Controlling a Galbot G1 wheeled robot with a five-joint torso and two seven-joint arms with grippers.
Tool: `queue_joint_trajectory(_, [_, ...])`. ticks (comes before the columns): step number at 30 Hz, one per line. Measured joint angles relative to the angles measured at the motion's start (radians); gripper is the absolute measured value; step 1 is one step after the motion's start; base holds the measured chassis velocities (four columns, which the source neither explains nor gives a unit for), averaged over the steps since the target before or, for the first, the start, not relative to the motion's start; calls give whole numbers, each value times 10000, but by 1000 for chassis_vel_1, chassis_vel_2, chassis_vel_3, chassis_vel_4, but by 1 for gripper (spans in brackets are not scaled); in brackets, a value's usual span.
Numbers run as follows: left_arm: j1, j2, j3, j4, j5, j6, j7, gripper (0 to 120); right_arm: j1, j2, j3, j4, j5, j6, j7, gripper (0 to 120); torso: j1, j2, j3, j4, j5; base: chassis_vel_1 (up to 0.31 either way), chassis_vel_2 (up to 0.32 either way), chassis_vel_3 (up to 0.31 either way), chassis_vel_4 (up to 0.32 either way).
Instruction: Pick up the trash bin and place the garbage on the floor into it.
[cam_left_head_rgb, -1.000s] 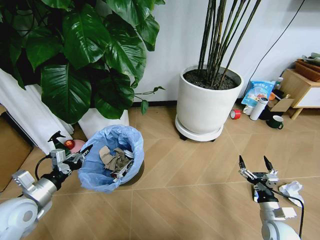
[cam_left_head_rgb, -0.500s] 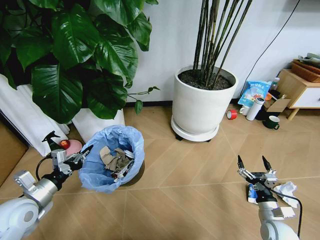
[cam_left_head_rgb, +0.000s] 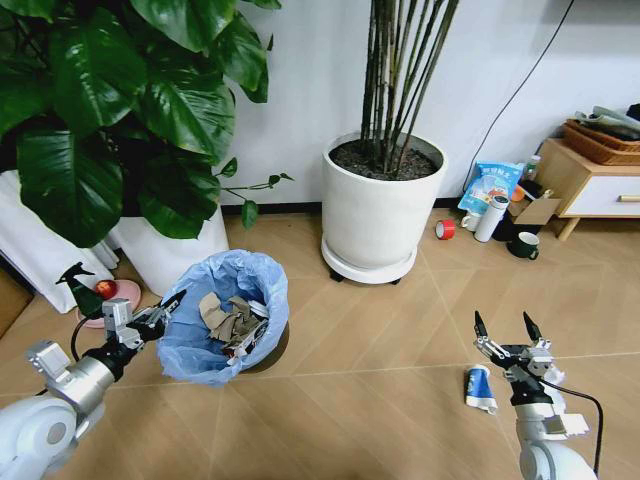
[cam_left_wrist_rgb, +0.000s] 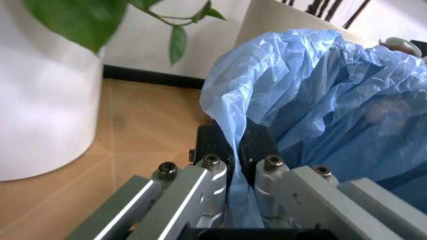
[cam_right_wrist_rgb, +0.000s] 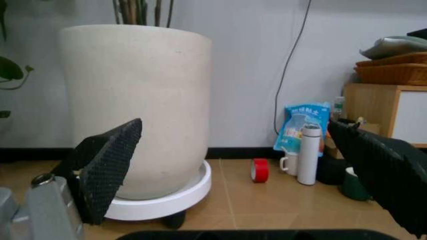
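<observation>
1. Trash bin (cam_left_head_rgb: 225, 318) is gripped at its bag rim by left hand (cam_left_head_rgb: 166, 311), clamped shut.
2. Paper scraps (cam_left_head_rgb: 228, 318) are already binned.
3. Blue-white wrapper (cam_left_head_rgb: 479, 388) is left on floor (cam_left_head_rgb: 360, 380) beside right hand (cam_left_head_rgb: 499, 327), spread wide, empty.

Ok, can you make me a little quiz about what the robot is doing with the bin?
1. True or false: the left gripper is shut on the bin's blue bag.
2. What lies on the floor just beside the right gripper? A) a red can B) a blue-white wrapper C) a mug
3. Fill in: the right gripper's fingers are ____.

Key
1. True; the left wrist view shows the fingers pinching the bag at the rim.
2. B
3. Open, and holding nothing.
</observation>
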Motion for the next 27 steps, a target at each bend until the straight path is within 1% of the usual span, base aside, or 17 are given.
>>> queue_joint_trajectory(1, [0,-1,1,0,1,0,0,0,0,-7,3,0,1,3,-1,100,0,0,0,-1,-5,-160,-161,134,161])
queue_joint_trajectory(4, [0,-4,1,-3,4,0,0,0,-11,-22,4,0,15,2,-4,100,0,0,0,-2,5,-156,-146,136,145])
queue_joint_trajectory(8, [0,-11,15,-4,6,0,0,0,-18,-42,3,0,24,0,-6,100,0,0,0,2,-4,-155,-146,155,139])
queue_joint_trajectory(10, [-13,-11,27,-5,7,0,0,0,-39,-49,-37,-1,25,-1,-6,100,0,0,0,0,1,-140,-146,152,156])
queue_joint_trajectory(14, [-26,-11,37,-4,7,0,0,0,-58,-52,-81,-8,25,-3,-9,100,0,0,0,-1,-2,-145,-143,140,144])
queue_joint_trajectory(20, [-29,0,58,-1,9,0,1,0,-77,-176,-377,-80,80,-85,92,100,0,0,0,-2,0,-155,-154,148,138])
queue_joint_trajectory(22, [-24,21,61,10,8,0,1,0,-92,-375,-766,-117,140,-371,480,100,0,0,0,-1,1,-120,-99,110,102])
queue_joint_trajectory(24, [-19,76,63,32,7,1,0,0,-54,-798,-1628,-290,457,-922,1499,100,0,-1,0,-3,-1,-9,-31,19,42])
queue_joint_trajectory(25, [-19,76,63,32,7,1,0,0,-54,-798,-1628,-290,457,-922,1499,100,0,-1,0,-3,-1,0,0,0,0])
queue_joint_trajectory(26, [-19,84,65,37,5,2,0,0,-36,-916,-1854,-343,581,-1122,1808,100,0,-1,0,-1,-1,0,0,0,0])
queue_joint_trajectory(27, [-23,110,69,56,2,3,-14,0,3,-1209,-2355,-445,929,-1668,2391,100,1,0,0,-1,-3,3,53,-36,-32])
